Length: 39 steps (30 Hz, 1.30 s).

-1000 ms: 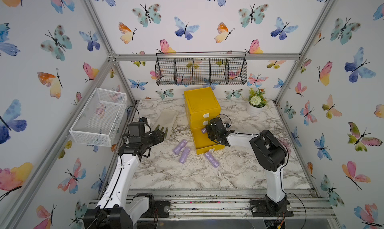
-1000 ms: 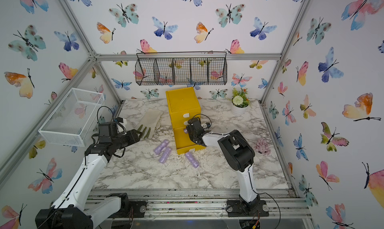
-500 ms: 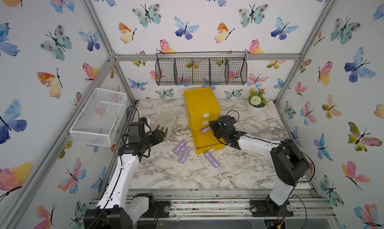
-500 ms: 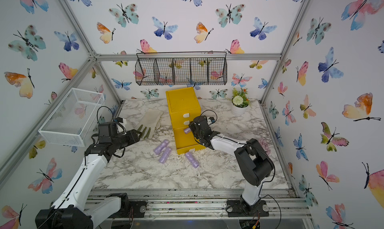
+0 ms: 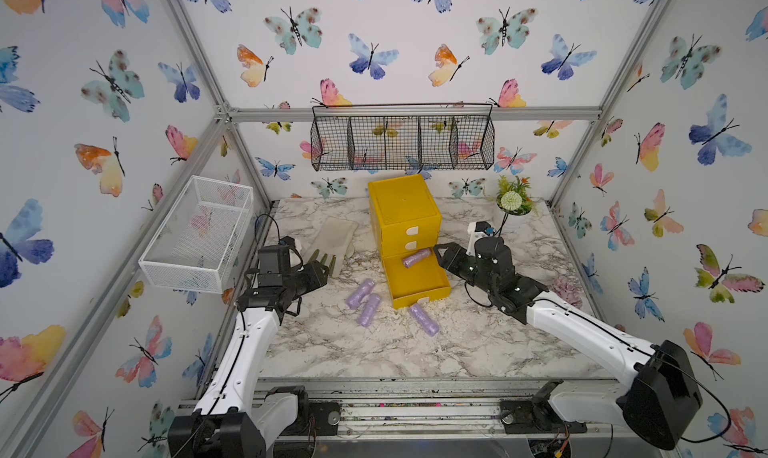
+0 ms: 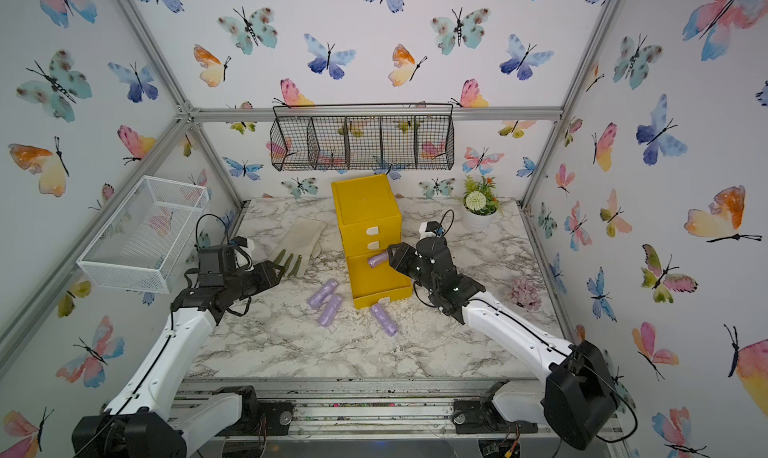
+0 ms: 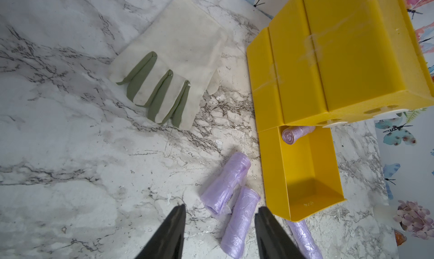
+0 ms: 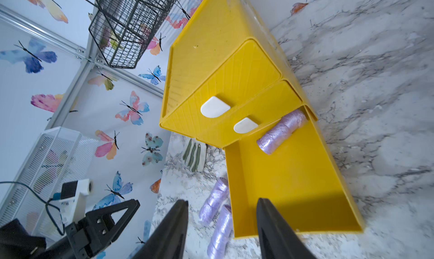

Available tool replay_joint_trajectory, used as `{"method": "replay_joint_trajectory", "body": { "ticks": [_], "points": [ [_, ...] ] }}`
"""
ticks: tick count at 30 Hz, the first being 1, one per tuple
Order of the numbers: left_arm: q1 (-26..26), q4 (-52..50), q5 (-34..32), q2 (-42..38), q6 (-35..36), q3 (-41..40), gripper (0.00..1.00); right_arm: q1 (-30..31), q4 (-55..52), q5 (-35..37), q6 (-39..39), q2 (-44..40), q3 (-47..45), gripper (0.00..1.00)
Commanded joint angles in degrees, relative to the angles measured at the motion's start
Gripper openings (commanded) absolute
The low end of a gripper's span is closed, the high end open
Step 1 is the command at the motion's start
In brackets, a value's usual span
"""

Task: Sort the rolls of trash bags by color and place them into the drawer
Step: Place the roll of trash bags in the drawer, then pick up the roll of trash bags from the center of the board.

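Both tools spread: left tool (image 7: 221,207), right tool (image 8: 222,200); one purple roll (image 8: 281,134) in yellow drawer (image 8: 293,182)

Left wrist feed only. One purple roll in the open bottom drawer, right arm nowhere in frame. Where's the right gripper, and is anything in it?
Observer: The right gripper is beside the bottom drawer, on the side away from the glove, jaws apart, empty.
Operator: Upper drawers shut? I only get the chest's side.
Observer: Yes. In the right wrist view the top drawer and middle drawer are both pushed in.
Operator: The roll by the drawer front is cut off for me.
Observer: In a top view that third roll shows whole, lying flat and slanting away from the drawer's front. Whether it touches the drawer I cannot tell.
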Motion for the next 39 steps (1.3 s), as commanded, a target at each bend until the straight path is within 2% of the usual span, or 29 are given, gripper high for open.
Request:
{"method": "replay_joint_trajectory", "body": {
  "ticks": [1, 9, 14, 17, 29, 39],
  "points": [
    [-3.1, -1.8, 1.3, -1.8, -0.8, -2.5, 0.51, -0.6, -8.1, -0.7, -7.0, -3.4, -2.3, 0.53],
    [-21.2, -4.9, -9.0, 0.6, -4.8, -3.7, 0.5, -1.4, -16.0, 3.5, -13.4, -9.2, -2.8, 0.55],
    [-26.5, -4.9, -11.5, 5.9, -5.2, -3.7, 0.49, -1.5, -18.6, 5.7, -14.1, -12.6, -3.5, 0.55],
    [-29.4, -4.8, -14.6, 8.9, -5.4, -2.5, 0.53, -1.6, -19.2, 6.5, -13.8, -14.2, -4.3, 0.55],
    [-32.3, -4.5, -21.2, 19.2, -4.0, 1.6, 0.57, -1.7, -19.9, 6.2, -12.7, -14.2, -5.3, 0.55],
    [-33.3, -4.1, -21.4, 26.5, -1.4, 5.3, 0.56, -1.7, -19.6, 6.2, -11.9, -14.3, -6.5, 0.55]
  ]
}}
